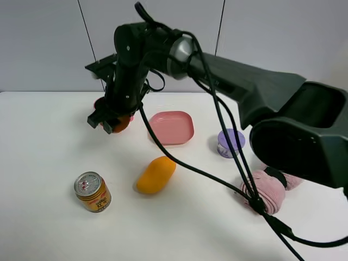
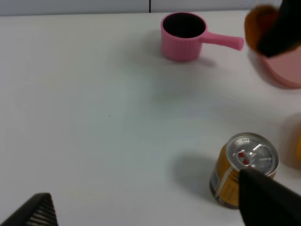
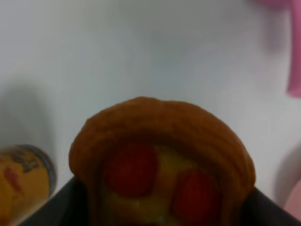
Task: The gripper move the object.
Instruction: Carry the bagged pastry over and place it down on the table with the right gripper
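Note:
My right gripper reaches across to the left side of the table and is shut on the tart, holding it above the white table. The right wrist view shows the tart close up, orange-brown with red berry spots on yellow, between the dark fingers. In the left wrist view the tart and the black claw hang over the pink plate's edge. My left gripper is open and empty, high over the table beside the can; it is out of the exterior high view.
A pink plate lies right of the held tart. An orange mango and a gold can lie in front. A purple-lidded cup and a pink cloth are at right. A pink handled cup stands behind the gripper.

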